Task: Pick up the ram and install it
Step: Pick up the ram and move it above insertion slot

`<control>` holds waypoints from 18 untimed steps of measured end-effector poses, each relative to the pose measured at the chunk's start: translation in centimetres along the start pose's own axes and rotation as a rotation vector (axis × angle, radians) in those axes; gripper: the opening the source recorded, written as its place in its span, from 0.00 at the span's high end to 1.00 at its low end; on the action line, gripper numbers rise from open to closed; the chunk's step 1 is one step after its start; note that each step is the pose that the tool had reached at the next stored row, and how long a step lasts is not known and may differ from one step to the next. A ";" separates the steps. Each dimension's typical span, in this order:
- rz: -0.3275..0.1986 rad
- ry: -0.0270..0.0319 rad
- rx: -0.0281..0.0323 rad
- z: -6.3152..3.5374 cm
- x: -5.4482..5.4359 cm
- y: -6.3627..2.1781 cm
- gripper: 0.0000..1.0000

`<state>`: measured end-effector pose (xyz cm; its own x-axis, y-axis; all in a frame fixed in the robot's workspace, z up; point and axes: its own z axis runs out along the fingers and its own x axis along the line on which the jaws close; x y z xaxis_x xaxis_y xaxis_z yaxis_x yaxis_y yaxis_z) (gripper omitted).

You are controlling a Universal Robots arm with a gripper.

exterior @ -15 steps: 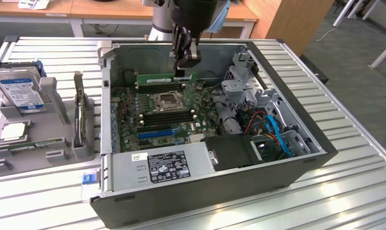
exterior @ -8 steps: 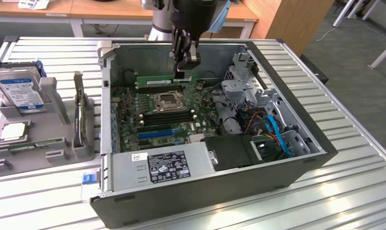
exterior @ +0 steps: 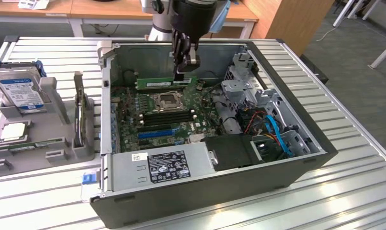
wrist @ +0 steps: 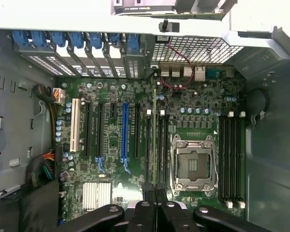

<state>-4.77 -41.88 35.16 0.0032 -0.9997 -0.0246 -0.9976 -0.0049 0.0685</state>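
Ribbed metal table (exterior: 365, 191), wooden desks (exterior: 116, 8) behind, gripper (exterior: 184, 74) clamped on ram (exterior: 156, 83) inside open computer case (exterior: 244, 191).
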 end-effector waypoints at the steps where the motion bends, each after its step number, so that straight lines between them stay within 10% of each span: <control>1: 0.000 0.0001 0.0000 0.01 0.0 0.00 0.88; 18: 0.000 0.0000 0.0000 -0.03 0.0 -0.87 0.88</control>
<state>-3.90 -41.89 35.13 0.0032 -0.9997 -0.0246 -0.9976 -0.0049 0.0685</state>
